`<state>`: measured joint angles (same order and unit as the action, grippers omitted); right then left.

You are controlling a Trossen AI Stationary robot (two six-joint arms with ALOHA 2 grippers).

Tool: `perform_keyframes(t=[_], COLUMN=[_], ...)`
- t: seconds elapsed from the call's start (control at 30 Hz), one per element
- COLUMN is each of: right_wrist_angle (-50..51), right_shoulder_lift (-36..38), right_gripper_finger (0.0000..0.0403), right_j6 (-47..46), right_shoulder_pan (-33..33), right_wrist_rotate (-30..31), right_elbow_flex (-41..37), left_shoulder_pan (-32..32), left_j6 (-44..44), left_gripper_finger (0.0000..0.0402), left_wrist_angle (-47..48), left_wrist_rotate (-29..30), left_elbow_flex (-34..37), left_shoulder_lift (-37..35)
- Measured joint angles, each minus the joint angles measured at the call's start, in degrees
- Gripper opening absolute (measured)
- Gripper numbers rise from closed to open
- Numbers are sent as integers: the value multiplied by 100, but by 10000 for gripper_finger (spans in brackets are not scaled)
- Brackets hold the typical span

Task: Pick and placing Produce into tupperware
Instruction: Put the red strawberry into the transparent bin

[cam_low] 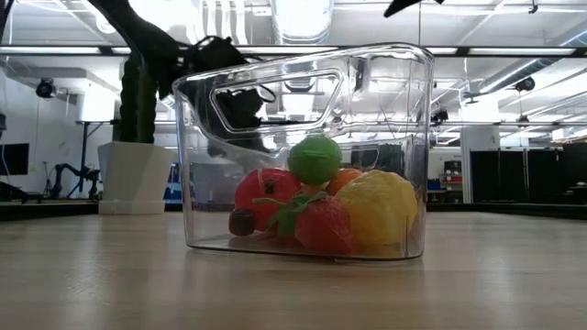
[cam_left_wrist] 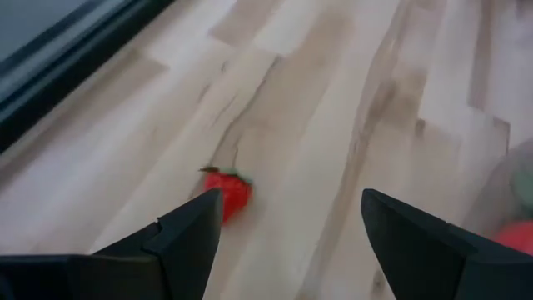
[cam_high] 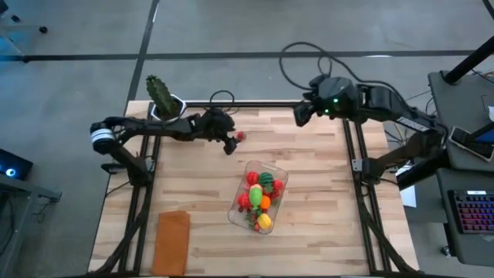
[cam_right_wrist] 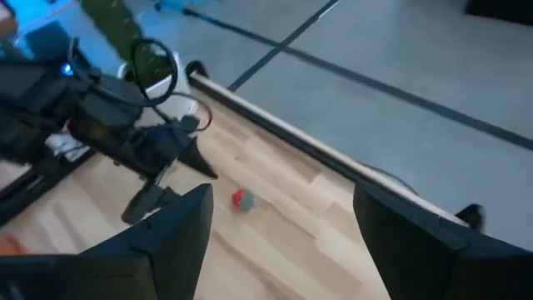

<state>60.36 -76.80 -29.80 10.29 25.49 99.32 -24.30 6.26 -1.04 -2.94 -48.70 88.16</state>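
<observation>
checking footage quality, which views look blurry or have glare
Left wrist view: motion-blurred, the red strawberry smeared on the wood. Right wrist view: soft throughout. Low view: ceiling lights glare and reflect through the clear tupperware. High view: evenly lit, fairly sharp.

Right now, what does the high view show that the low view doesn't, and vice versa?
Only the high view shows the loose red strawberry on the table beside the open left gripper, the right gripper at the far edge, and the orange-brown mat. Only the low view shows the room behind. Both show the tupperware with produce inside and the cactus.
</observation>
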Motion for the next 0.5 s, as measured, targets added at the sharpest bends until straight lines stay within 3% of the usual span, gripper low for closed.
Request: perform_keyframes(t=[0.17,0.5], right_wrist_angle=[83,122], right_shoulder_lift=[113,-27], right_gripper_finger=[281,276], right_j6=[-2,4], right_shoulder_pan=[122,216], right_wrist_rotate=[221,214], right_elbow_flex=[-136,-435], left_shoulder_pan=[-272,-409], left_j6=[-366,-474], left_gripper_finger=[271,271], left_wrist_angle=[-737,-264], left_wrist_rotate=[-487,-362], left_elbow_flex=[-10,-609], left_shoulder_lift=[360,1255])
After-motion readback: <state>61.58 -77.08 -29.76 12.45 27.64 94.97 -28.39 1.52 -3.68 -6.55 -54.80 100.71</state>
